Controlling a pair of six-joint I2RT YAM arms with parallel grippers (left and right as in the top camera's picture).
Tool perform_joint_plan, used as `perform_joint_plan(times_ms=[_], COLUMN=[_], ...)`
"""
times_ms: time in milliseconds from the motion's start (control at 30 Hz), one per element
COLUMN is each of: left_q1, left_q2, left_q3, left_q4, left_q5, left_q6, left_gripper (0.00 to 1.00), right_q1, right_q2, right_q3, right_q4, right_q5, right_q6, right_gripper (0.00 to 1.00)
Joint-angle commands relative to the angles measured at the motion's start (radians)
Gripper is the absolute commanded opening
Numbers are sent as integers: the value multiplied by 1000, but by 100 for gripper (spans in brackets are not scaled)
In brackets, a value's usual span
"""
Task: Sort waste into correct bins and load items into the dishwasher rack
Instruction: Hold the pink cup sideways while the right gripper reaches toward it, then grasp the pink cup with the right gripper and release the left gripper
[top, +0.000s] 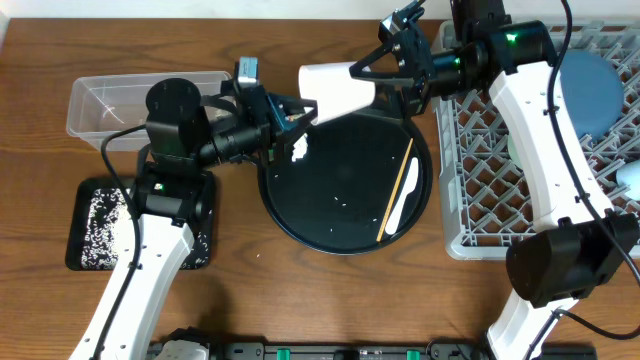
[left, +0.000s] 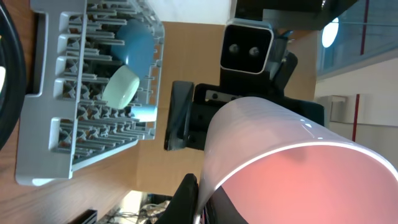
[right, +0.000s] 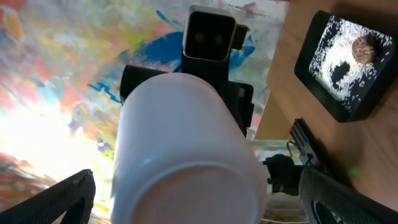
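Observation:
My left gripper (top: 290, 112) is shut on the rim of the small white cup (top: 335, 90), holding it on its side above the far edge of the round black tray (top: 340, 215). The left wrist view shows the cup's pink inside (left: 298, 174) with my fingers (left: 202, 202) pinching its wall. My right gripper (top: 385, 65) is open, its fingers spread either side of the cup's base (right: 186, 143). The grey dishwasher rack (top: 480, 190) holds the blue plate (top: 590, 90), green bowl (left: 121, 87) and light blue cup (left: 144, 112).
Chopsticks (top: 400, 185), a white spoon (top: 403, 210) and a white paper scrap (top: 298, 150) lie on the round tray. The clear tub (top: 110, 100) stands far left. The black rectangular tray (top: 200, 215) holds rice grains and a brown lump (right: 364, 46).

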Motion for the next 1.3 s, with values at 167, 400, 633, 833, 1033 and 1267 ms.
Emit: perform_joint_plan(times_ms=[167,400,633,833,1033,1267], left_q1=[-3,-48,-52,-52,-52,-52], left_q2=[1,30,37,37,37,37], left_q3=[12,12,12,12,12,12], left_q4=[6,7,10,10,10,10], left_q5=[-13,-32,-40,-43,-42,-43], left_q6=[-1,-1,-1,-1,-1,-1], left_gripper=[6,6,7,5,6,6], right_q1=[15,23,28,40,37,37], right_q2=[-18,-18,-18,-18,-18,-18], right_q3=[-2,-2,-2,-2,-2,-2], right_q4=[8,67,84,85,85,85], right_q5=[-24,-24,-24,-24,-24,-24], right_q6=[79,141,159,163,169,170], right_gripper=[99,99,98,93,87,79])
